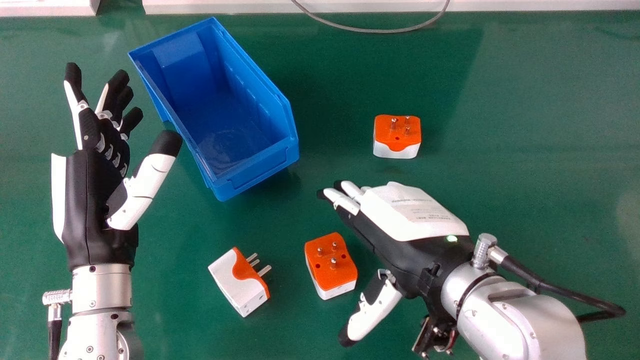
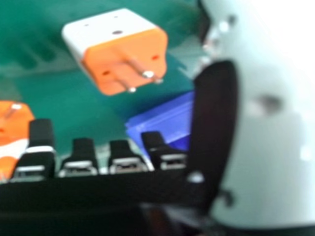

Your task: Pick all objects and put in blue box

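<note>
Three orange and white plug adapters lie on the green table in the head view: one (image 1: pixel 397 136) right of the box, one (image 1: pixel 331 265) with pins up at lower centre, one (image 1: pixel 242 282) on its side to its left. The blue box (image 1: pixel 291 145) stands at upper left with nothing inside. My right hand (image 1: pixel 415 212) is open just right of the centre adapter, not touching it. My left hand (image 1: pixel 102 200) is held open in the air beside the box's left side. In the right hand view are my right hand's fingers (image 2: pixel 81 160), an adapter (image 2: pixel 123 59), another adapter (image 2: pixel 12 132) and the blue box (image 2: pixel 165 120).
A grey cable (image 1: pixel 370 31) curves over the table's far edge. Bare green table (image 1: pixel 550 150) stretches out on the right side. The box's near wall lies between the left hand and the far-right adapter.
</note>
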Controlling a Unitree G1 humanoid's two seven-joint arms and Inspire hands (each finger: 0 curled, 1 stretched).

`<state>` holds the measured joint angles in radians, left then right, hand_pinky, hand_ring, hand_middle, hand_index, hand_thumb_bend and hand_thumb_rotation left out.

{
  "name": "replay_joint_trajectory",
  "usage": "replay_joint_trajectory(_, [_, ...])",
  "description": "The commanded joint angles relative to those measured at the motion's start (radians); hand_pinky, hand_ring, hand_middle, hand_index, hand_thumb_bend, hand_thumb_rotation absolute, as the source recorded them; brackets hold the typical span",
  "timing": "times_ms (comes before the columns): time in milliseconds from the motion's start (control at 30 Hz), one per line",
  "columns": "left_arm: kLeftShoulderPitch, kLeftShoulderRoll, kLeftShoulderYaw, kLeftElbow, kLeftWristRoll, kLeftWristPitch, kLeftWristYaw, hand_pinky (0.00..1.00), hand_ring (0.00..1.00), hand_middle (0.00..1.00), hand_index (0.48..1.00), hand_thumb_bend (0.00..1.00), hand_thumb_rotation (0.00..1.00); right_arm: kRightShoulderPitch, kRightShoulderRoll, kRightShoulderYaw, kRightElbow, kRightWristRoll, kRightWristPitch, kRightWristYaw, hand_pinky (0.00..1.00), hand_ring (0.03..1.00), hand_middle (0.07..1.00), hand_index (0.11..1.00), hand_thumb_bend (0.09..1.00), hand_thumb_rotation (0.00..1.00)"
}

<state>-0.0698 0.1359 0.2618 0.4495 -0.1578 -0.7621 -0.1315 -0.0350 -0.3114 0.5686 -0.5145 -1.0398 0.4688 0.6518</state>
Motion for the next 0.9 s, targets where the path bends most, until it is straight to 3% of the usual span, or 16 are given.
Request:
replay_joint_trajectory(0, [-0.001,0.014,0.004,-0.013,-0.006,-0.019,-0.008,0.92,0.95,0.94,0.922,0.86,0.54,-0.011,0.013,-0.014,0.001,-0.012,-0.012,-0.006,0.86,0.997,1.0,0.967,0.933,0.18])
replay_joint_trajectory(133, [0.001,0.015,0.006,-0.011,-0.002,-0.021,-0.005,0.92,0.95,0.94,0.923,0.86,0.54,-0.013,0.022,-0.018,0.024,0.002,-0.035,-0.026,0.85,0.997,1.0,0.961,0.925,0.17])
replay_joint_trajectory(233, [-0.001,0.017,0.009,-0.005,0.019,-0.026,0.012,0.91,0.94,0.94,0.919,0.86,0.55,-0.034,0.021,-0.025,0.06,0.032,-0.081,-0.047,0.84,0.985,1.0,0.946,0.92,0.14])
replay_joint_trajectory(367, [-0.002,0.015,0.009,-0.002,0.03,-0.03,0.02,0.9,0.94,0.93,0.916,0.85,0.55,-0.09,0.022,-0.014,0.145,0.048,-0.12,-0.032,0.86,0.949,0.968,0.922,0.879,0.1])
replay_joint_trajectory(433, [-0.006,0.012,0.008,0.003,0.016,-0.034,0.012,0.9,0.94,0.93,0.915,0.84,0.55,-0.122,0.026,-0.001,0.202,0.05,-0.139,-0.038,0.85,0.924,0.944,0.903,0.869,0.08])
replay_joint_trajectory(500, [-0.006,0.013,0.008,0.004,0.014,-0.034,0.011,0.91,0.94,0.93,0.915,0.85,0.54,-0.152,0.031,0.012,0.261,0.052,-0.159,-0.051,0.84,0.907,0.928,0.885,0.866,0.05])
replay_joint_trajectory(600, [-0.004,0.012,0.01,-0.001,-0.001,-0.029,0.004,0.91,0.94,0.93,0.916,0.85,0.53,-0.201,0.043,0.029,0.366,0.07,-0.202,-0.077,0.82,0.884,0.911,0.864,0.85,0.02])
replay_joint_trajectory(667, [-0.003,0.013,0.011,0.001,0.003,-0.032,0.007,0.91,0.94,0.93,0.916,0.85,0.53,-0.221,0.047,0.039,0.416,0.069,-0.223,-0.097,0.8,0.859,0.89,0.844,0.838,0.02])
replay_joint_trajectory(767, [-0.001,0.014,0.011,-0.002,0.011,-0.034,0.013,0.91,0.95,0.94,0.918,0.87,0.54,-0.244,0.055,0.049,0.493,0.077,-0.256,-0.139,0.73,0.739,0.824,0.763,0.801,0.0])
replay_joint_trajectory(867, [0.0,0.015,0.011,-0.003,0.015,-0.034,0.017,0.91,0.95,0.93,0.918,0.87,0.55,-0.249,0.066,0.05,0.559,0.09,-0.294,-0.211,0.72,0.719,0.814,0.748,0.779,0.0])
